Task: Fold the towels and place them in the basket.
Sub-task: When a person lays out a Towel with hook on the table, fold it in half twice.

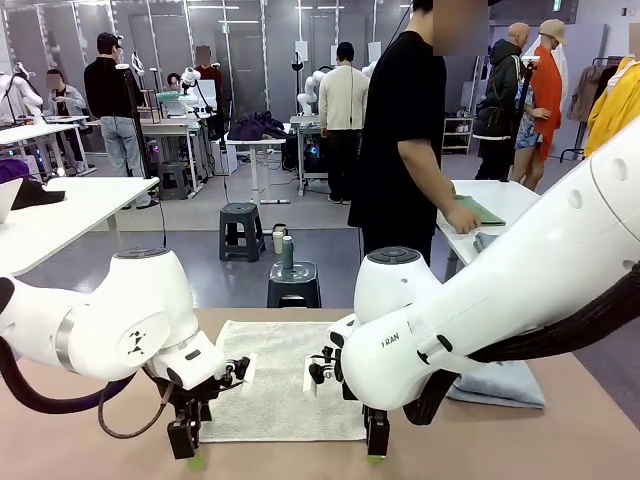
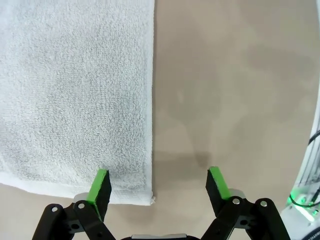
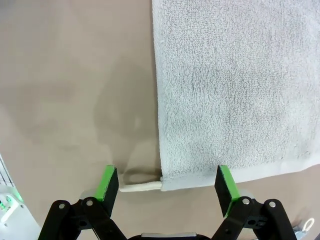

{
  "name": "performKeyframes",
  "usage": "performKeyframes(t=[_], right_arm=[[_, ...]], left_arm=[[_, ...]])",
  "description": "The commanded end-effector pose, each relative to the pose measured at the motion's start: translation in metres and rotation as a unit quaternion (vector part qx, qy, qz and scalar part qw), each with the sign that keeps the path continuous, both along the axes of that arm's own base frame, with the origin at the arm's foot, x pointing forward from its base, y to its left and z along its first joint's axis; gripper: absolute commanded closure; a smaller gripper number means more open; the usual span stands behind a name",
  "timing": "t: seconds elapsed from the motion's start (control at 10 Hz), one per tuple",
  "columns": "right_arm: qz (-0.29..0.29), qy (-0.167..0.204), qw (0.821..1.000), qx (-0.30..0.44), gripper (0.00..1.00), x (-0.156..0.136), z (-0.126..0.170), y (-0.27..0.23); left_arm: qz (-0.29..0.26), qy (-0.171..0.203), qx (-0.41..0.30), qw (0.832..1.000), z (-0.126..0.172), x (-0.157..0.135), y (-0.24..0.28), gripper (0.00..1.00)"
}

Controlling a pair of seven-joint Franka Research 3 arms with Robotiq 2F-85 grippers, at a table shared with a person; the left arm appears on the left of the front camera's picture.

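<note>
Cream towel (image 1: 285, 385) flat on table (image 1: 560, 445); left gripper (image 2: 159, 184) spread wide astride one near corner; right gripper (image 3: 167, 181) spread wide astride looped corner.

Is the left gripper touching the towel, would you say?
Cannot tell: in the left wrist view, one left gripper pad overlaps the towel's corner, but its height above it is unclear.

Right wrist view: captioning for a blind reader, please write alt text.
An open gripper is poised over the near corner of a pale terry towel spread flat on a tan table, the towel's corner loop lying between its green pads.
</note>
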State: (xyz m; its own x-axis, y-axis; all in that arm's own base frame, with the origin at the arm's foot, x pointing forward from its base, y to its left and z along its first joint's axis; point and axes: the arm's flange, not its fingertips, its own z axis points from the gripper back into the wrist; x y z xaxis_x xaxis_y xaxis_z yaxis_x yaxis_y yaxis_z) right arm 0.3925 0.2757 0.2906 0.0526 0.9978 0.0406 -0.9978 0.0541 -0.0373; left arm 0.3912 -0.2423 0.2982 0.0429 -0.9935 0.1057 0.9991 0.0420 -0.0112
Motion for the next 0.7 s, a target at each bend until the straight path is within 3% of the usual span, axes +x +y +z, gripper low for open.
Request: performKeyframes(t=[0.0,0.1,0.2,0.3,0.4,0.5,0.6], right_arm=[[-0.001,-0.001,1.000,-0.002,0.03,0.004,-0.003,0.003],[-0.001,-0.002,1.000,-0.001,0.03,0.004,-0.003,0.002],[-0.003,-0.004,1.000,0.000,0.03,0.004,-0.003,0.002],[-0.001,-0.006,1.000,0.000,0.18,0.005,-0.002,0.002],[-0.004,-0.005,1.000,-0.003,0.62,0.005,-0.004,0.002],[-0.007,-0.004,1.000,-0.003,0.78,0.006,-0.003,0.002],[-0.009,-0.004,1.000,-0.002,1.00,0.006,-0.002,0.002]], left_arm=[[0.008,-0.009,0.007,1.000,-0.002,0.007,-0.008,0.04],[0.010,-0.009,0.006,1.000,-0.001,0.008,-0.010,0.06],[0.012,-0.012,0.005,1.000,0.003,0.009,-0.014,0.21],[0.012,-0.014,0.007,1.000,0.005,0.009,-0.016,0.44],[0.012,-0.013,0.016,1.000,0.005,0.010,-0.018,0.79],[0.010,-0.011,0.020,1.000,0.004,0.010,-0.019,1.00],[0.011,-0.006,0.026,1.000,0.003,0.011,-0.020,1.00]])
